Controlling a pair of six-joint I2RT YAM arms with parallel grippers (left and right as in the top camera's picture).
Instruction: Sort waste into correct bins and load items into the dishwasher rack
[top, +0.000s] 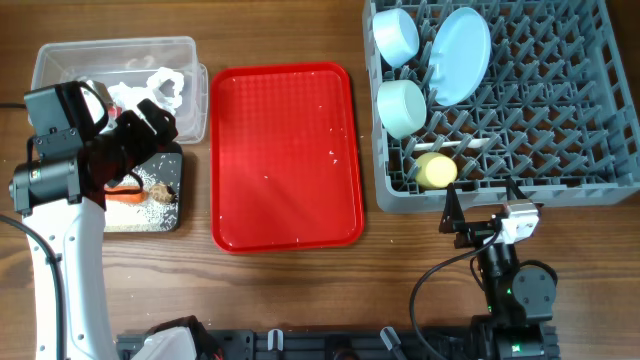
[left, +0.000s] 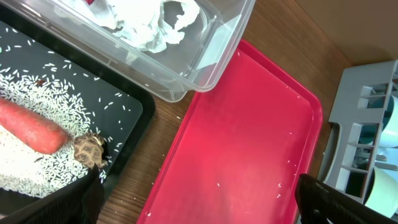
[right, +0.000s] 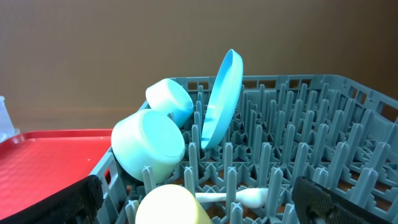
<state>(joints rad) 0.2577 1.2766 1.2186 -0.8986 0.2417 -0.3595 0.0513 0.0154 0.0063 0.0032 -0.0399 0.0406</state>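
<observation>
The clear tub (top: 60, 60) holds crumpled white tissue (top: 162, 85), also seen in the left wrist view (left: 149, 25). The black tray (top: 172, 222) holds the carrot (left: 31, 127), the brown scrap (left: 89, 151) and rice (left: 43, 93). My left gripper (top: 158, 125) hangs open and empty over the tub and tray; its fingers (left: 199, 211) frame the red serving tray. The grey rack (top: 500, 195) holds two bowls (top: 395, 35) (top: 402, 107), the blue plate (top: 460, 55), the yellow cup (top: 435, 171) and the white spoon (right: 249, 198). My right gripper (top: 478, 226) is open and empty just before the rack's front wall (right: 199, 208).
The flat red serving tray (top: 285, 155) lies between the bins and the rack, with a few stray rice grains on it (left: 249, 155). Bare wooden table shows along the front.
</observation>
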